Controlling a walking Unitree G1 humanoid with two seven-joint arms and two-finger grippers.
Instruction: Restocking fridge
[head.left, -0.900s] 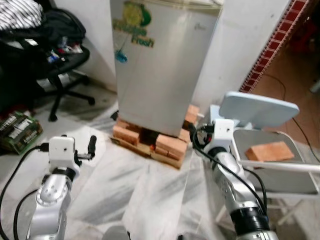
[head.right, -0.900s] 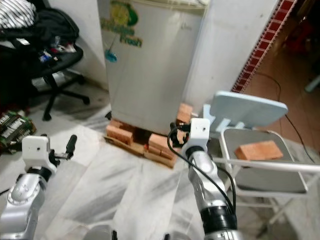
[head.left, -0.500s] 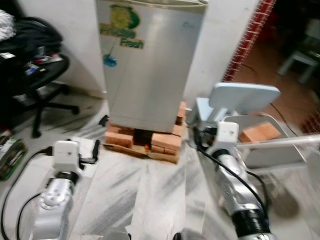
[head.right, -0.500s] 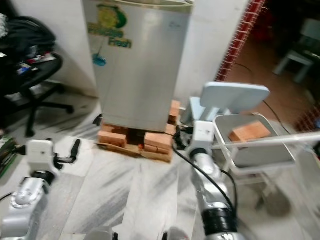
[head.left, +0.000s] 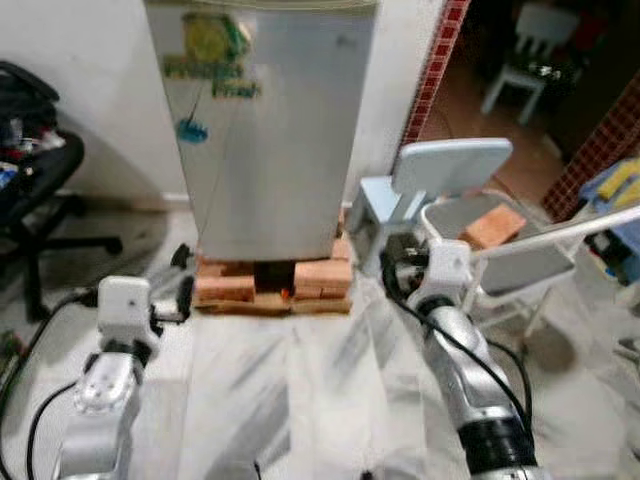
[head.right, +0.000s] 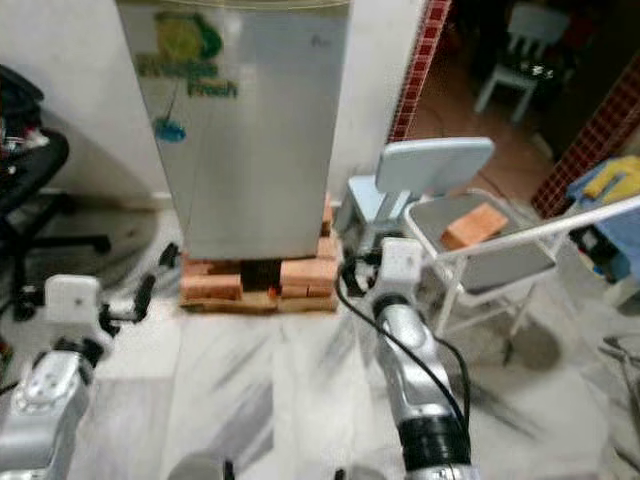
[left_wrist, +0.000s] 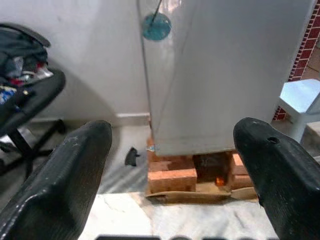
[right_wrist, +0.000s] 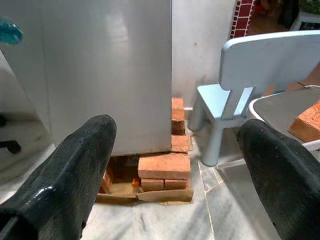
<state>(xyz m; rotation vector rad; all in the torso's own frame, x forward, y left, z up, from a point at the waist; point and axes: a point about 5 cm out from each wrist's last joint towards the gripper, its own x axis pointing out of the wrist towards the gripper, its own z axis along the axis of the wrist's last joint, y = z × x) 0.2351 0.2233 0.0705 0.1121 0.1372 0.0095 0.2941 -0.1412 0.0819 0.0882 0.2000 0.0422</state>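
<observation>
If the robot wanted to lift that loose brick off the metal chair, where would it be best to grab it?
Probably across the two long sides of the brick, coming down from above. It lies flat on the folding chair's seat with its top and sides bare, so open fingers could straddle its narrow width. The right gripper is nearer and already open.

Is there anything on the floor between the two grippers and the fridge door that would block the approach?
Nothing visible does. The left gripper and right gripper are both open, facing the closed fridge, with bare marble floor between. The bricks sit under the fridge; the small blue chair stands off to its right.
</observation>
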